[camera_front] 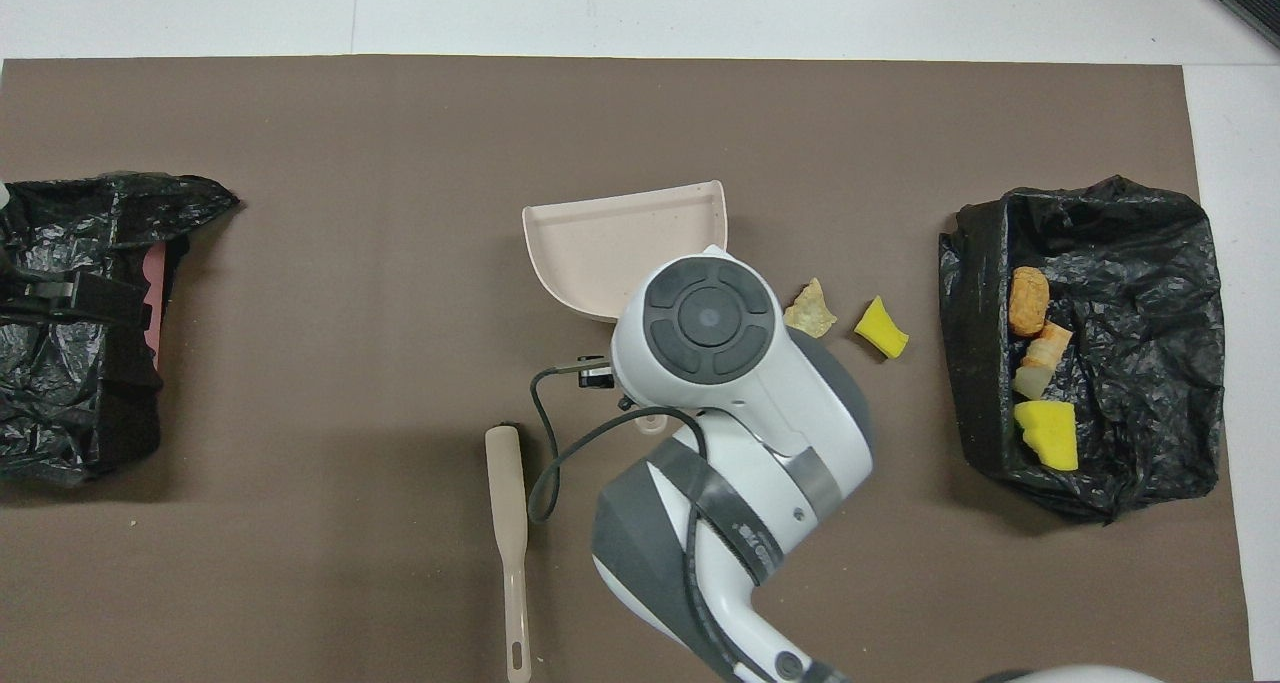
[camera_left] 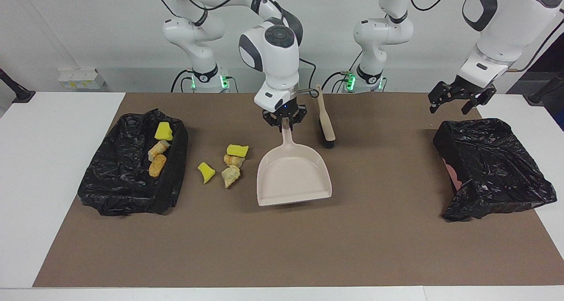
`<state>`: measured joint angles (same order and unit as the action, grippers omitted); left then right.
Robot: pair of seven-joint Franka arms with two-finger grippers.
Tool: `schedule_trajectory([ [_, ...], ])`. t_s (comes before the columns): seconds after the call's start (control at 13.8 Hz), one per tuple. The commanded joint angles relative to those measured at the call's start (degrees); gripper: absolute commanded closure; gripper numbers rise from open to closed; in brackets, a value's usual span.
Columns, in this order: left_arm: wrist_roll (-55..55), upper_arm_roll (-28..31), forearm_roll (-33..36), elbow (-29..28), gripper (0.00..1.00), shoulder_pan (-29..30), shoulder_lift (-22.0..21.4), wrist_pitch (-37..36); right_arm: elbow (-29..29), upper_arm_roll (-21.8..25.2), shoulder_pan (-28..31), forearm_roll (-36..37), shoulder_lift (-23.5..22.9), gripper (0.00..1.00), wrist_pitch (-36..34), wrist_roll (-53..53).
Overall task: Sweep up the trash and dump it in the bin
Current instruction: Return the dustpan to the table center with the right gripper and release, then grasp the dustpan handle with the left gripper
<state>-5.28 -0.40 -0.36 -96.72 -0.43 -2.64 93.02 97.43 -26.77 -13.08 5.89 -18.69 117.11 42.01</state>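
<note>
Brown mat (camera_left: 308, 248) covering the middle of the white tabletop (camera_left: 53, 182). Container one: bin lined with a black bag (camera_left: 128, 177) at the right arm's end of the tabletop, holding four pieces of trash: a bright yellow sponge chunk (camera_left: 163, 131) nearest the robots, then a small beige bit and a striped orange-tan bit (camera_left: 157, 150), then an orange-tan lump (camera_left: 157, 165) farthest from them. Container two: second black-bagged bin (camera_left: 493, 169) at the left arm's end, lying tipped with a pink patch showing at its mouth; contents cannot be made out. Loose trash on the mat, between the first bin and the dustpan: a yellow sponge wedge (camera_left: 205, 172) near the bin's wall; a cluster of a yellow sponge chunk (camera_left: 237, 150), a striped beige bit (camera_left: 233, 160) touching it, and a pale bread-like piece (camera_left: 231, 176) just beside. Dustpan (camera_left: 294, 177), pale beige, held above the mat at mid-table, pan empty, open edge pointing away from the robots, handle toward them. Right gripper (camera_left: 285, 120) clenched on the dustpan's handle, arm reaching in over the middle of the mat. Brush (camera_left: 325, 118), beige with dark bristles, lying on the mat beside the dustpan's handle, toward the left arm's end, untouched. Left gripper (camera_left: 458, 99) raised over the mat's edge near the second bin, fingers spread, holding nothing; that arm waits.
</note>
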Motion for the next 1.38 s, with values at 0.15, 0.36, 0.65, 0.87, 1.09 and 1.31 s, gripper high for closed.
schedule_trajectory([
  [0.15,-0.16,0.13,0.89,-0.48,0.00,-0.36,-1.14,-3.54,-7.33,-0.74,-2.74,6.41,-11.44,1.00,4.71,10.98],
  [0.36,-0.17,0.13,0.89,-0.39,0.00,-0.44,-1.14,-3.55,-7.43,-0.92,-2.47,6.06,-12.07,0.80,6.82,10.46],
  [0.65,-0.17,0.05,0.89,-0.57,0.00,-0.53,-1.58,-4.07,-7.08,-2.50,-2.12,5.45,-11.72,0.00,5.51,5.18],
  [0.87,-0.26,-0.65,0.89,-0.14,0.00,-0.53,-1.76,-4.25,-4.55,-8.19,-0.02,5.36,-6.82,0.00,-0.63,3.87],
  [1.09,0.18,-0.83,0.89,0.22,0.00,-0.53,-2.55,-4.34,1.43,-12.68,0.43,2.31,-1.18,0.00,-3.55,0.26],
  [1.31,-0.60,-2.67,1.06,0.04,0.00,-1.23,-2.81,-3.72,6.26,-15.76,0.17,-1.49,1.81,0.00,-2.32,0.52],
])
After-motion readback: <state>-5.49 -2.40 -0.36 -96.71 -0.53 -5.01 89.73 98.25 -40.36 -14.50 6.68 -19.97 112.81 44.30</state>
